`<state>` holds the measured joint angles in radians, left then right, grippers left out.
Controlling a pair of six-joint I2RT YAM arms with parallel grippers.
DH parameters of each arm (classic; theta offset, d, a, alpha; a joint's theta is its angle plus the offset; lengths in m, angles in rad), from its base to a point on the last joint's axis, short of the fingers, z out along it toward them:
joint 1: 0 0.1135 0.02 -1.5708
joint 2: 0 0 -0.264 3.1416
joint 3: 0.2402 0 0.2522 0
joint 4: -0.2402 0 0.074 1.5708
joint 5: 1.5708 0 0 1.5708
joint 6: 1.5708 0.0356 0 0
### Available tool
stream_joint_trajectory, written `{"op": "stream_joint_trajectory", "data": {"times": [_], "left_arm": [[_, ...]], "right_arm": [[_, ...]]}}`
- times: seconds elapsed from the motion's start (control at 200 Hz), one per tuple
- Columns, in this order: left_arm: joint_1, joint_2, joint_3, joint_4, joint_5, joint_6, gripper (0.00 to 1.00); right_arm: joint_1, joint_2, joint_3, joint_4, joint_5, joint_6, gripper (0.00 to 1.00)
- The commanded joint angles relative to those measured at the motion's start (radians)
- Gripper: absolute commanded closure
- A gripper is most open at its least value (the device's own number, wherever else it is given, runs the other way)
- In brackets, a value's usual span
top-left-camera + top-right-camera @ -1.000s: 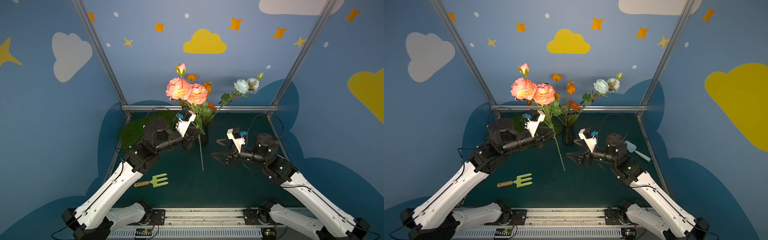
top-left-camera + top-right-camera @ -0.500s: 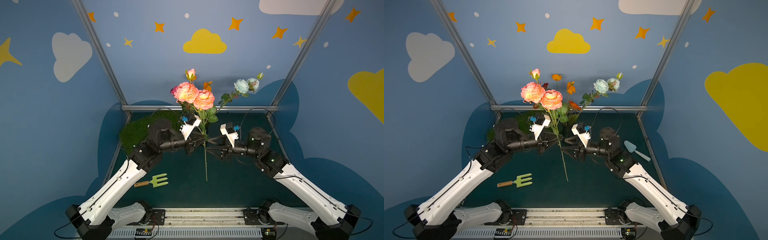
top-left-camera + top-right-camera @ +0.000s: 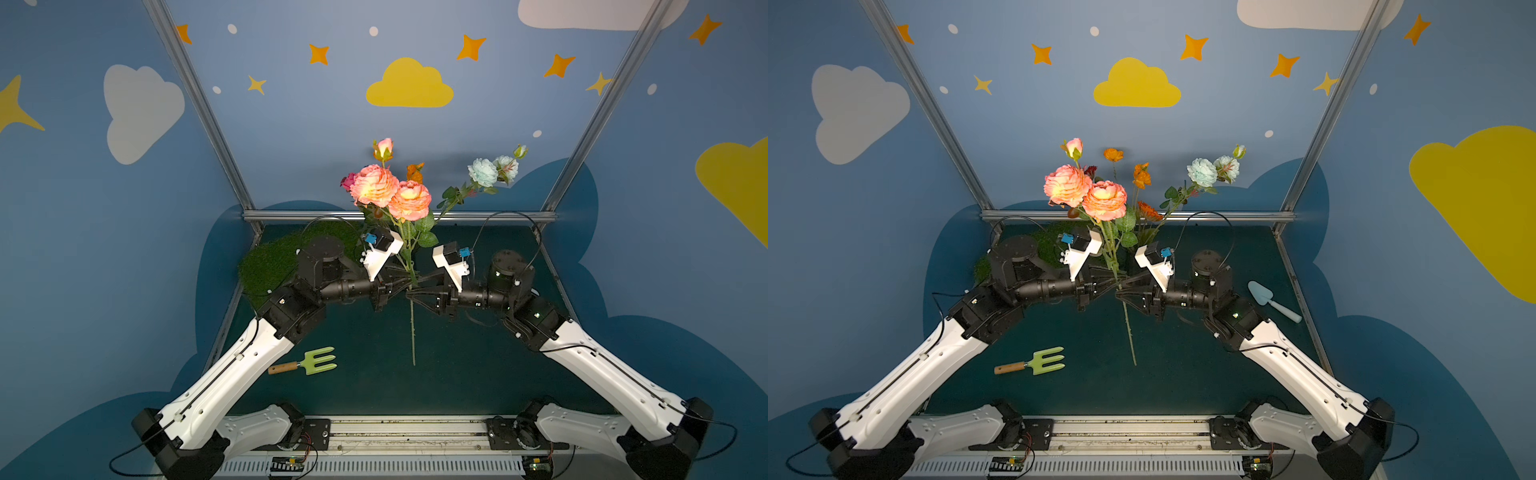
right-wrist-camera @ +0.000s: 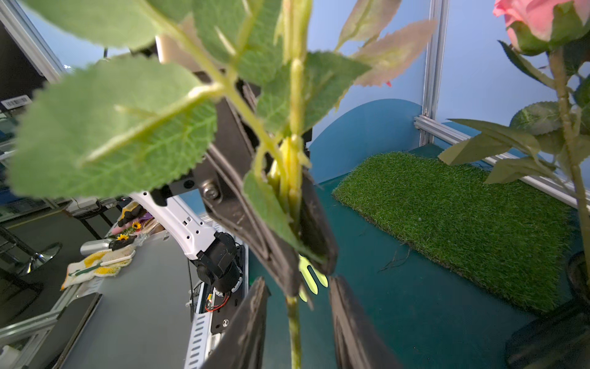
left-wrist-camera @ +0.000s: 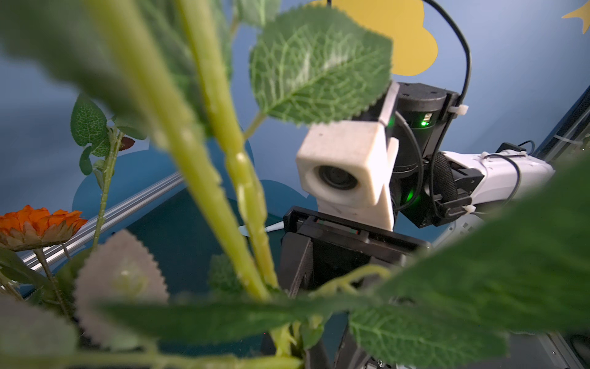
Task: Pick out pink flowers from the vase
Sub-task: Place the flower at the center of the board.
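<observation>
My left gripper (image 3: 408,286) is shut on the stem (image 3: 412,332) of the peach-pink flower cluster (image 3: 390,193), holding it upright in mid-air over the table's middle. The stem's lower end hangs free. My right gripper (image 3: 410,294) has come in from the other side, just below that grip. In the right wrist view its fingers (image 4: 255,306) stand open on either side of the stem, with a gap on each side. A magenta bloom (image 3: 348,181) peeks out behind the cluster. A pink rose (image 4: 536,16) stands on a stem that runs down to the dark vase (image 4: 579,274), which the top views mostly hide.
Orange flowers (image 3: 1142,176) and pale blue blooms (image 3: 484,171) rise behind the grippers. A grass mat (image 3: 274,266) lies at the back left. A green hand fork (image 3: 318,360) lies front left and a blue trowel (image 3: 1273,305) on the right.
My left arm has carried the peach-pink cluster rightward to the middle. My right arm has moved in to the stem, and its jaws have narrowed around it.
</observation>
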<state>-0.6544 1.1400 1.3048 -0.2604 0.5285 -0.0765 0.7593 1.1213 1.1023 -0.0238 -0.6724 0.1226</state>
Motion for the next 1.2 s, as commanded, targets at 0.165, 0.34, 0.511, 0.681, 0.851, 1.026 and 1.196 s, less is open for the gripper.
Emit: {"op": "stream_joint_trajectory", "data": {"times": [0.165, 0.34, 0.511, 0.681, 0.851, 1.026, 1.196], "left_arm": [[0.004, 0.009, 0.02, 0.026, 0.02, -0.004, 0.98], [0.003, 0.007, 0.021, 0.02, 0.013, 0.0, 0.98], [0.004, 0.004, 0.015, 0.022, 0.005, -0.003, 0.81], [0.004, -0.012, 0.004, 0.027, -0.012, -0.002, 0.28], [0.003, -0.026, 0.014, -0.015, -0.047, 0.025, 0.0], [0.006, -0.033, 0.009, -0.047, -0.081, 0.047, 0.0], [0.003, -0.058, -0.018, -0.077, -0.155, 0.086, 0.0]], "right_arm": [[0.012, -0.012, 0.022, 0.009, 0.011, -0.018, 0.85], [0.014, -0.014, 0.024, 0.001, 0.013, -0.022, 1.0], [0.015, -0.014, 0.025, -0.007, 0.015, -0.032, 1.0], [0.015, -0.024, 0.022, -0.019, 0.035, -0.044, 1.0], [0.013, -0.029, 0.029, -0.05, 0.086, -0.054, 1.0], [0.015, -0.032, 0.052, -0.091, 0.15, -0.06, 1.0], [0.029, -0.063, 0.053, -0.138, 0.329, -0.049, 1.0]]}}
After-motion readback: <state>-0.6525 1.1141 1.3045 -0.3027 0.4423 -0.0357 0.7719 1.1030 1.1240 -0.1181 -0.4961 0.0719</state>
